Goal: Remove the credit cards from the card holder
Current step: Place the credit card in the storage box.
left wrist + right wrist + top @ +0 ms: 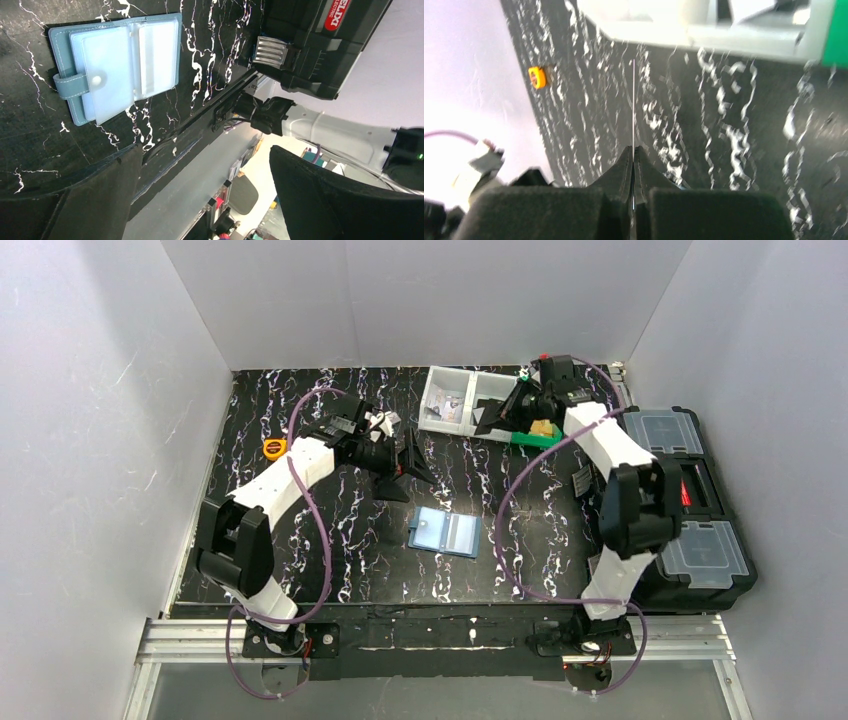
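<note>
Item one, card holder (445,533): dusty-blue, lying flat and opened out on the black white-veined table (340,565), near the middle and towards my near edge, with both arms clear of it. In the left wrist view its pale shiny sleeves face up and its strap with a snap stud sticks out from one short side. Item two, left gripper (408,470): I see it hanging above the table just beyond the card holder, jaws spread wide with nothing between them. Its wrist camera looks back over the holder towards the table's near edge. Item three, right gripper (633,149): at the far right of the table, close by the clear bin (450,400), jaws pressed together on a card (633,100). I see the card only edge-on, a thin pale line standing straight out from the fingertips, so I cannot tell its face or colour. Item four, clear bin: divided, at the far edge, with some small things inside that I cannot make out. Item five, green bin (535,438): touching the clear one on its right. Item six, black toolbox (690,490): off the table's right side, with clear-lidded compartments. Item seven, small orange thing (274,448): on the table's far left, well apart from everything else lying there.
</note>
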